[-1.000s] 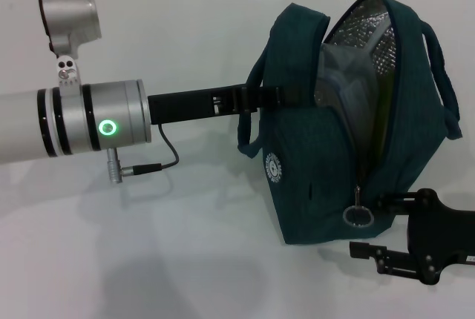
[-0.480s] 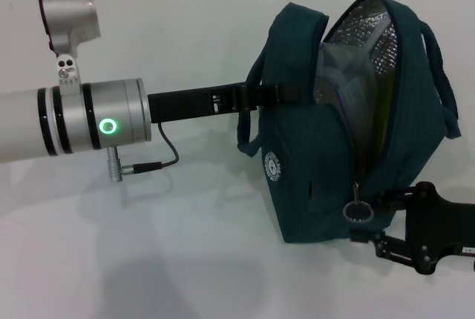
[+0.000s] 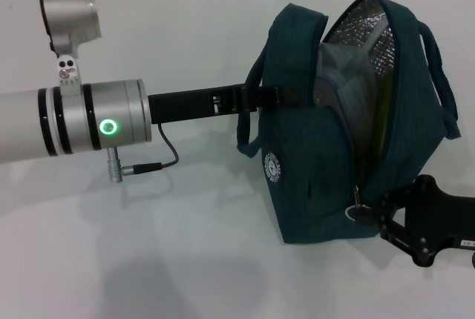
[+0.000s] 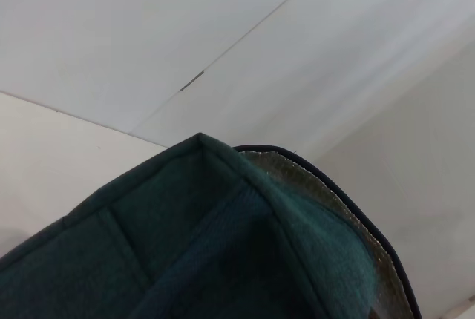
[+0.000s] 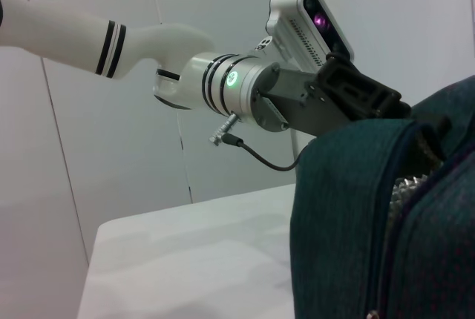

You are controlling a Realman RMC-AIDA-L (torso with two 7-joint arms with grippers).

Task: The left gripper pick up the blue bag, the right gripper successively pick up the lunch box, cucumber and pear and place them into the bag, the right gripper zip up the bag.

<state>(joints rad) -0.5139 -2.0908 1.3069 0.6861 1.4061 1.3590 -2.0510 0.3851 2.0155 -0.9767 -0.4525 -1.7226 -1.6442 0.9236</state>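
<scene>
A: How is the bag (image 3: 312, 148) held?
B: Its strap (image 3: 260, 96) is clamped by the left gripper (image 3: 286, 95) on the bag's left side; bare table (image 3: 185, 245) is seen left of and below it.

A: And the mouth?
B: It is left gaping, foil lining (image 3: 364, 37) exposed.

A: The right side?
B: The right gripper (image 3: 375, 211) is pressed at the zipper pull (image 3: 358, 211), low on the bag's right edge; whether it is clenched cannot be told.

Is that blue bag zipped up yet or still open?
Open: the blue bag gapes, silver lining showing, with the zipper pull low by the right pincer.
</scene>
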